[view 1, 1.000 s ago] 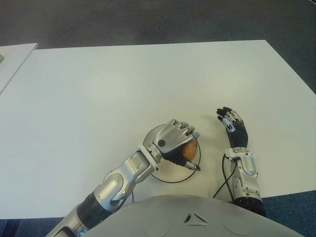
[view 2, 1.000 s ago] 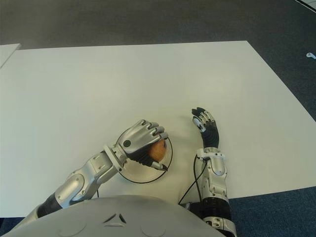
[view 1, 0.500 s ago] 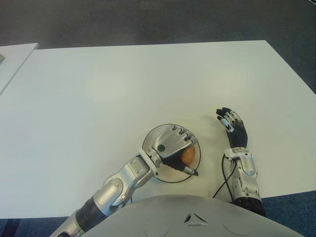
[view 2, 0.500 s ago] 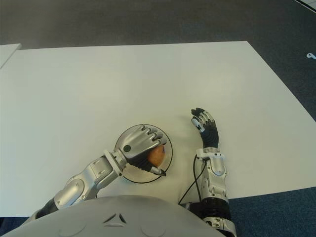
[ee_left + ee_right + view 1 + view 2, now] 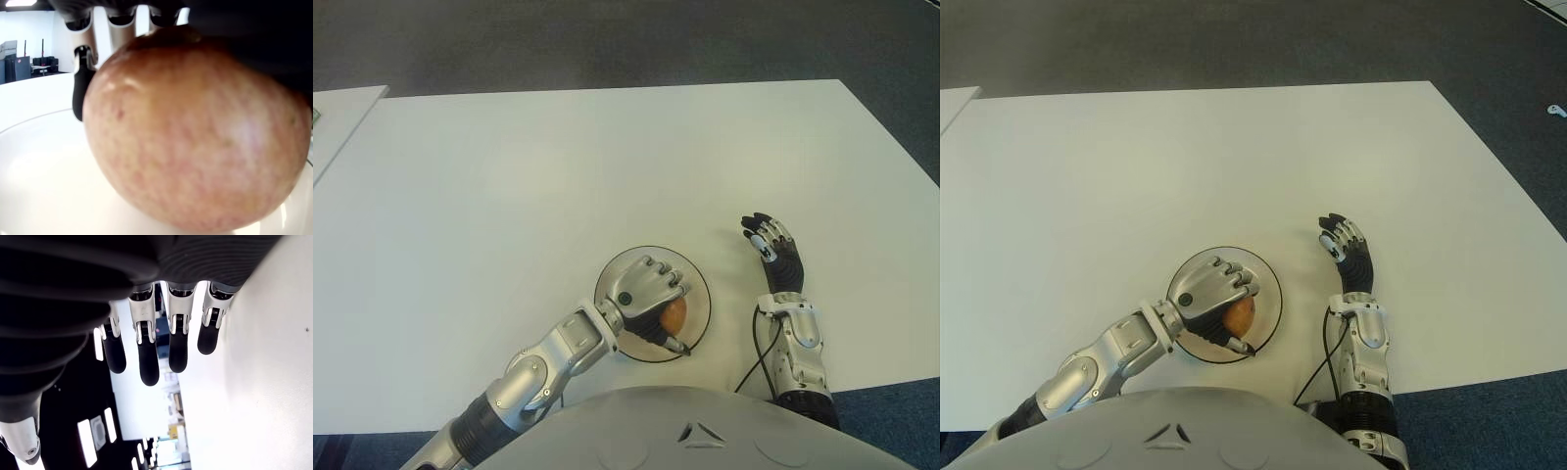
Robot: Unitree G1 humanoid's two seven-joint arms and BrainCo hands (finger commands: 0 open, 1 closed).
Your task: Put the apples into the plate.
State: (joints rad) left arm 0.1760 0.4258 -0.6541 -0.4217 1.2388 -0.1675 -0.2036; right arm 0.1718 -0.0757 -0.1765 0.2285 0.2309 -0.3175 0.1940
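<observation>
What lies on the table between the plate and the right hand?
Nothing: in the left eye view, only bare table separates the plate from the open right hand.

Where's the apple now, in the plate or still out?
In: the apple, gripped by the left hand, sits over the plate; contact with the dish cannot be told.

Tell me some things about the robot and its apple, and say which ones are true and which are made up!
1. The left hand is wrapped around the apple. True.
2. The apple is over the plate. True.
3. The right hand holds another apple. False: its fingers are spread and it holds nothing.
4. The plate sits at the far edge of the white table. False: it is near the robot's body.
5. The right hand shows to the right of the plate. True.
</observation>
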